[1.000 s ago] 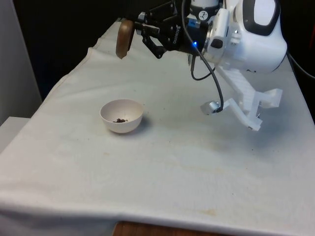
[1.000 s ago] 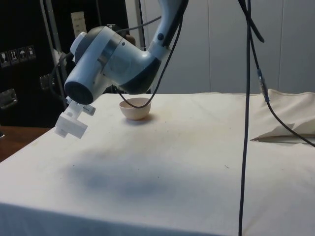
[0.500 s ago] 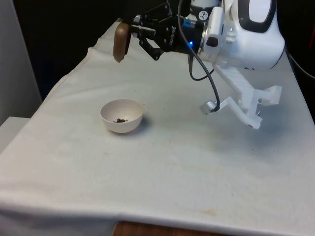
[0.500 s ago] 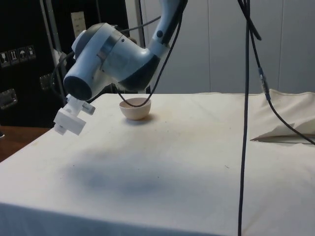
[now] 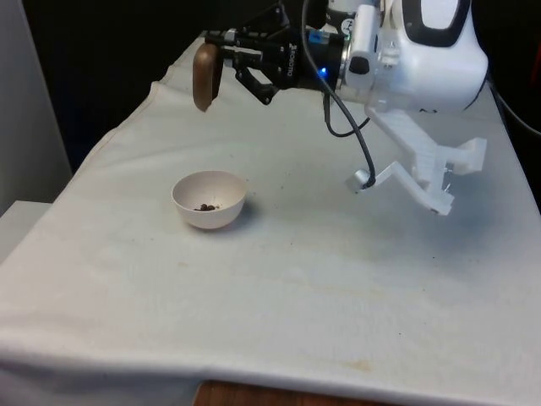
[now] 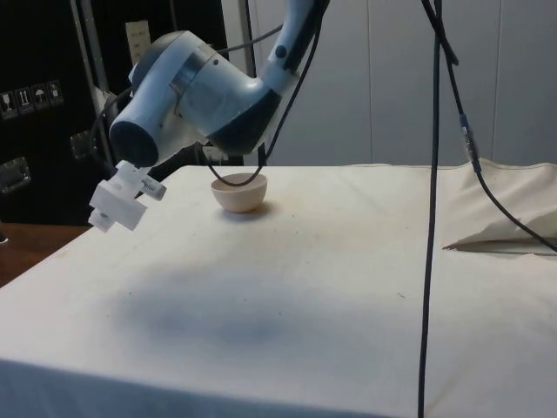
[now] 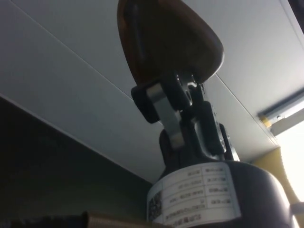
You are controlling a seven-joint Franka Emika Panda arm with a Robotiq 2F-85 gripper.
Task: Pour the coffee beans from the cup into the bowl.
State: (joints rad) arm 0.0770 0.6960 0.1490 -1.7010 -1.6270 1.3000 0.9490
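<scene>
**Cup held high, beans in the bowl**

Brown cup (image 5: 206, 76) gripped in the air, turned on its side, above the far part of the table (image 5: 338, 288) and well apart from the cloth. Clamped between the two black fingers (image 7: 164, 107) of the gripper (image 5: 226, 52), closed tight on the cup wall. Reached out toward the front view's left from the white arm (image 5: 423, 51). Lower and nearer, white bowl (image 5: 209, 200) upright on the cloth, with a few dark coffee beans (image 5: 205, 206) at its bottom. Same bowl (image 6: 239, 192) seen behind the arm (image 6: 200, 91) from the side.
</scene>
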